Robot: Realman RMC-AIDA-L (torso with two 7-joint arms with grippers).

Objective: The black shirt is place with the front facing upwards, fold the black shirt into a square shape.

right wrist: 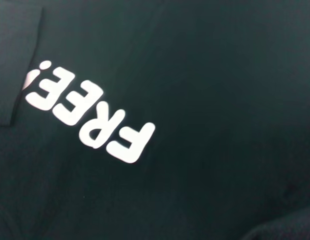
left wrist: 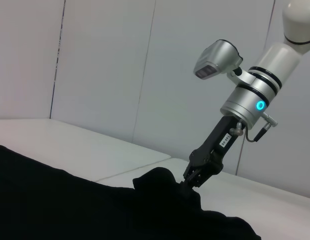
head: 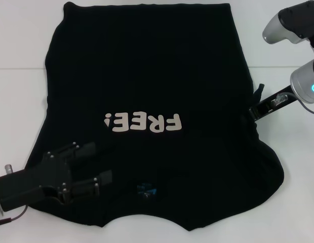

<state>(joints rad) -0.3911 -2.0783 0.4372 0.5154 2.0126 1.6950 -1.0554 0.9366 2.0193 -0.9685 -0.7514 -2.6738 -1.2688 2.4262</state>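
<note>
black shirt (head: 157, 76) flat on table, right end effector (head: 253, 112) pinching its edge

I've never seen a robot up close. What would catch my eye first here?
Probably the cream "FREE!" lettering, upside down in the middle of the big black shirt spread over the white table. Next, the left gripper, open over the shirt's near left part, and the right gripper pinching cloth at the shirt's right edge.
</note>
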